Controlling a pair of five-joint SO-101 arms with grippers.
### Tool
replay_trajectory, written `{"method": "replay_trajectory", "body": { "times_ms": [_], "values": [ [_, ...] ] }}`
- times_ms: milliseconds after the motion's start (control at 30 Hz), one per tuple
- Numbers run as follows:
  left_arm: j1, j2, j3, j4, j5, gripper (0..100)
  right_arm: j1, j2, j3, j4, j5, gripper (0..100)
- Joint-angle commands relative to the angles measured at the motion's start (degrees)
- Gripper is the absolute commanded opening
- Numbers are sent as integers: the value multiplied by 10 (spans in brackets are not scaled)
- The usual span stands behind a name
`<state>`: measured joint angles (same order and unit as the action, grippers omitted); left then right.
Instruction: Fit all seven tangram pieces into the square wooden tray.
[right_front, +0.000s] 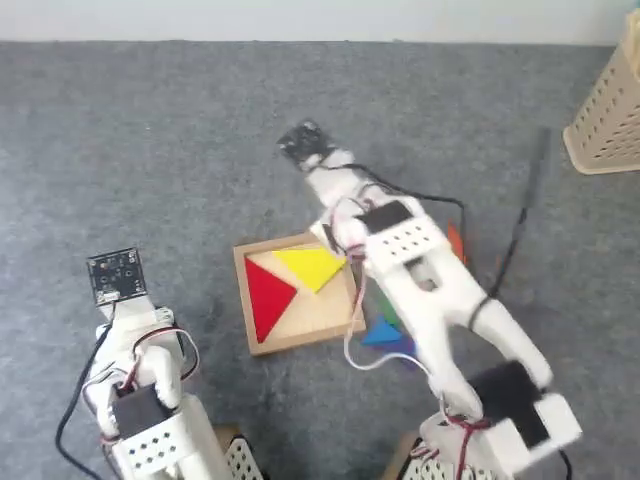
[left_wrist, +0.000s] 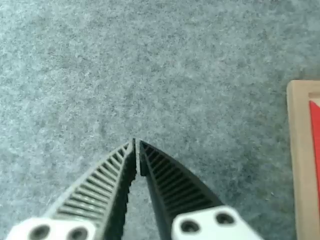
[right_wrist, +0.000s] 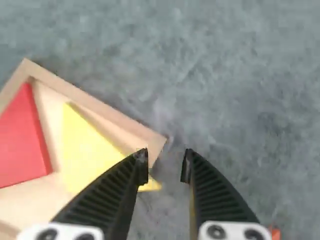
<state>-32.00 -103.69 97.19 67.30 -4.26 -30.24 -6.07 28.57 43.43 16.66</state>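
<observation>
The square wooden tray (right_front: 243, 300) is seen at the centre of the high view, with a large red triangle (right_front: 266, 295) seated at its left and a large yellow triangle (right_front: 312, 265) laid toward its upper right, one tip apparently riding over the rim. The right gripper (right_wrist: 162, 162) is held narrowly parted, empty, at that corner, probably so the tip can be nudged in. The left gripper (left_wrist: 136, 145) is held closed on nothing at the lower left, clear of the work.
</observation>
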Motion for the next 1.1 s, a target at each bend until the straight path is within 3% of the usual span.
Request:
{"method": "replay_trajectory", "body": {
  "times_ms": [0, 333, 733, 1067],
  "values": [
    [3, -4, -6, 4, 8, 13, 15, -45, 44, -37, 11, 115],
    [3, -4, -6, 4, 8, 13, 12, 75, 22, -40, 33, 61],
    [3, -4, -6, 4, 8, 13, -75, 110, 11, -59, 33, 74],
    [3, -4, -6, 4, 8, 13, -42, 36, 5, -16, -2, 74]
  ]
}}
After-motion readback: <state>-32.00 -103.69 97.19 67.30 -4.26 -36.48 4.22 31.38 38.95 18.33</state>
